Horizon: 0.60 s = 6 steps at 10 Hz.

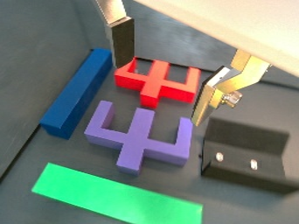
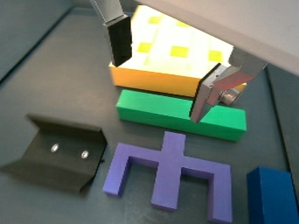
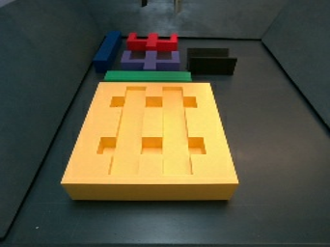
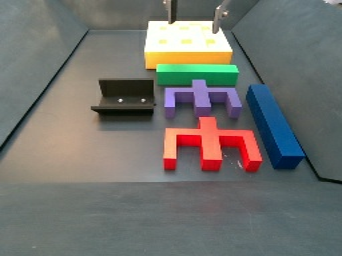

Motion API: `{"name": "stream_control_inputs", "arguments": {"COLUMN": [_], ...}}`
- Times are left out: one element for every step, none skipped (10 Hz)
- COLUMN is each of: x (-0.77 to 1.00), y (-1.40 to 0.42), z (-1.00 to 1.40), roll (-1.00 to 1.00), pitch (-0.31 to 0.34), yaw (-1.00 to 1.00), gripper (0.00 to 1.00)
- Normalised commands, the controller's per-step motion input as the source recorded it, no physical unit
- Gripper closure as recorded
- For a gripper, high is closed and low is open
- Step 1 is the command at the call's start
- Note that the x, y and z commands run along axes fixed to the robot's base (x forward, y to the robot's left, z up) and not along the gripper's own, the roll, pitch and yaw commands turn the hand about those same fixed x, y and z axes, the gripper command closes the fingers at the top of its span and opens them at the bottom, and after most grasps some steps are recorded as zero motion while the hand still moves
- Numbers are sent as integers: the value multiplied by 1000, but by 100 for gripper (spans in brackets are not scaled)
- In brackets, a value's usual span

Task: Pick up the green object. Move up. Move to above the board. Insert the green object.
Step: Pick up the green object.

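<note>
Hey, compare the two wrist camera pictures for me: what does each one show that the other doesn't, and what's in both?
Only this wrist view shows the red piece, lying between the fingers of the open pincer, which holds nothing.

Only this wrist view shows the board, with the green object lying right against it.

Both wrist views show the green object, the purple block, the blue bar and the fixture, plus the pincer's silver fingers.

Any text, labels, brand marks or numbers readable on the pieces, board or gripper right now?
None: no text shows in any view.
The green object, the board, the fixture and the gripper above the pieces all look plain and unmarked.
</note>
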Motion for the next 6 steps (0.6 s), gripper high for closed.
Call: {"name": "stream_control_inputs", "arguments": {"x": [0, 0, 0, 0, 0, 0], "y": [-43, -46, -43, -46, -60, -74], "z": [-251, -243, -234, -220, -200, -163], "roll": [-114, -114, -120, -123, -133, -154], "pitch": [-27, -19, 0, 0, 0, 0], "yaw": [-971, -971, -966, -957, -931, -897], "gripper": [0, 0, 0, 0, 0, 0]}}
